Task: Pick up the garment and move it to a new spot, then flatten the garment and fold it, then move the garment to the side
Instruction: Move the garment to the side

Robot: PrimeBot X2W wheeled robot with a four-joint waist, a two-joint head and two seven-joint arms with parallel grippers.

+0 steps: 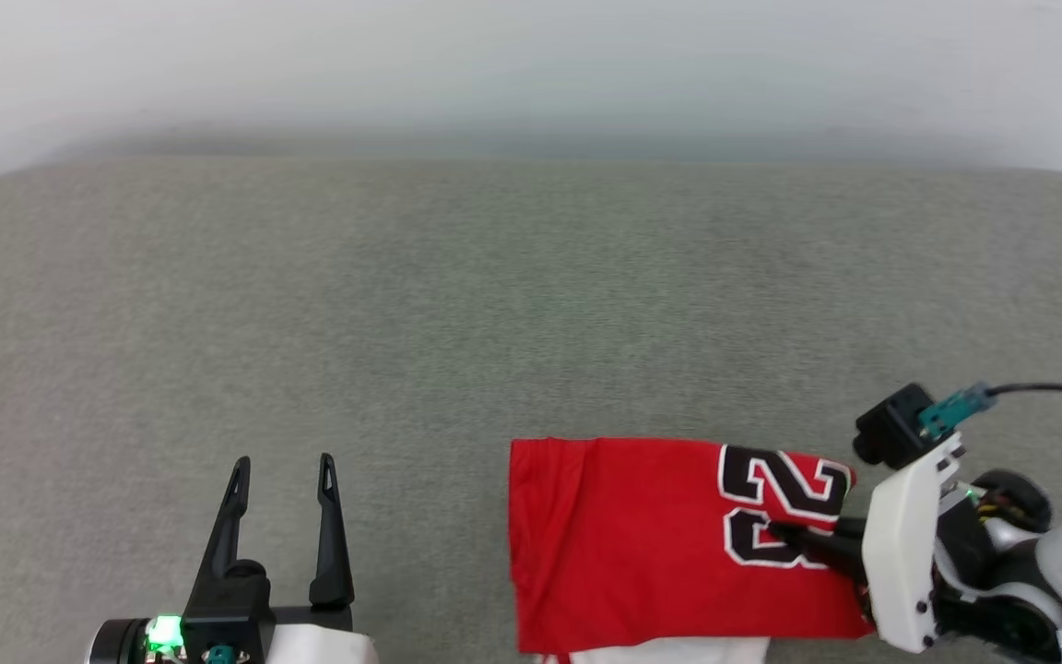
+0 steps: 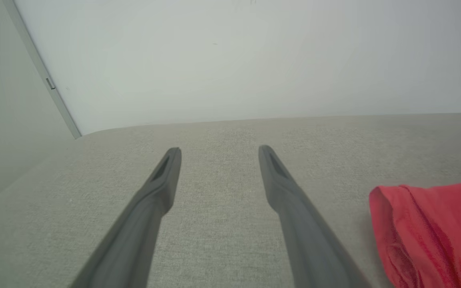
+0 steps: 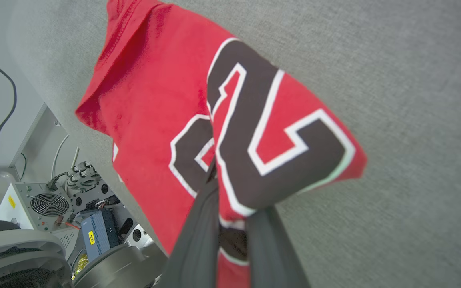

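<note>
Since the grey tabletop [image 1: 494, 304] carries the garment [image 1: 623, 544] as a folded red rectangle near its front edge, on my right side, I judge that only the move to the side is left. My right end effector [image 1: 784, 533] is closed on the cloth at the printed number, at the right end of the fold. I should lift only a little and travel slowly, so the layers do not slide apart. My left end effector [image 1: 284, 475] hangs wide open, holding nothing.
</note>
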